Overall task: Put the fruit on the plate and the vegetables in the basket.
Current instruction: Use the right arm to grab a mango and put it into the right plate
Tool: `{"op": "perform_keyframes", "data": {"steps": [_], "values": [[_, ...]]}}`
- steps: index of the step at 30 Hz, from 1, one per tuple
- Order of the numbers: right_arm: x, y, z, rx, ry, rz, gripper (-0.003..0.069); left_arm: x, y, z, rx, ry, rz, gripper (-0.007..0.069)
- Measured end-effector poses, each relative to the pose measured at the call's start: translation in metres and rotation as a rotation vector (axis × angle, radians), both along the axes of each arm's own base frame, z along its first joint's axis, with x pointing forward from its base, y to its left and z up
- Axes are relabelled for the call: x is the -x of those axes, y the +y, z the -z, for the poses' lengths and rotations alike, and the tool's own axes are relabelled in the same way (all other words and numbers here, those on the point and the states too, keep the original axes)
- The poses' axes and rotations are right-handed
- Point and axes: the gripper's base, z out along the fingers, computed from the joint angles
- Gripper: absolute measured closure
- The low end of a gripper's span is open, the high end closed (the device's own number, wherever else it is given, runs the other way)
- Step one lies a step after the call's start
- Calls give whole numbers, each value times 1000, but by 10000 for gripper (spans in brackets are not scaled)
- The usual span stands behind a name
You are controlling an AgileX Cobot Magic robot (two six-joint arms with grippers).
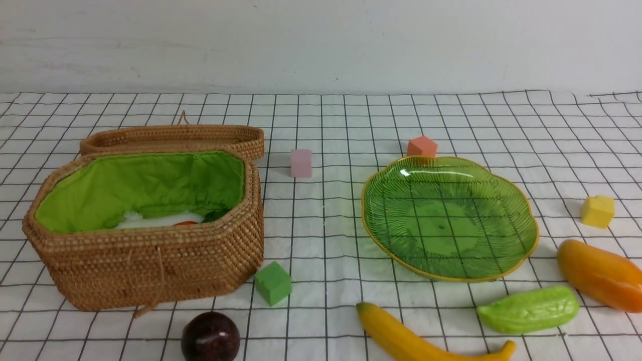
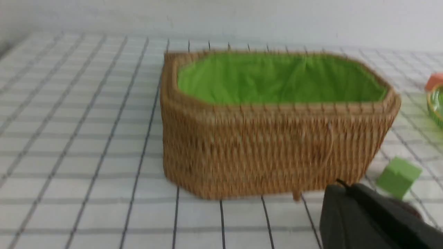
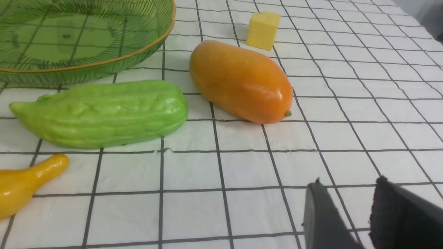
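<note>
One gourd [image 1: 529, 310] lies loose in front view, lengthwise left-right, on the right arm's side near the plate [image 1: 451, 220]. Left wrist: left gripper [image 2: 346, 197] closed, empty, facing the basket [image 2: 270, 152]. Right wrist: right gripper [image 3: 349, 190] partly open, empty, gourd ahead.
</note>
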Motion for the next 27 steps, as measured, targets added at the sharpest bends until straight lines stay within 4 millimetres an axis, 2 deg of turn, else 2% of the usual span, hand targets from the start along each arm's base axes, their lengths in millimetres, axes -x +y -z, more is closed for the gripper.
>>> {"op": "perform_keyframes", "data": {"steps": [2,4,9,27], "values": [[0,0,0,0,0,0,416,-3,-1,28,13,88,5,636],[0,0,0,0,0,0,416,-4,-1,43,7,128,5,634],[0,0,0,0,0,0,416,-6,-1,43,5,82,1,630],[0,0,0,6,-3,0,416,-6,-1,43,6,83,0,622]]}}
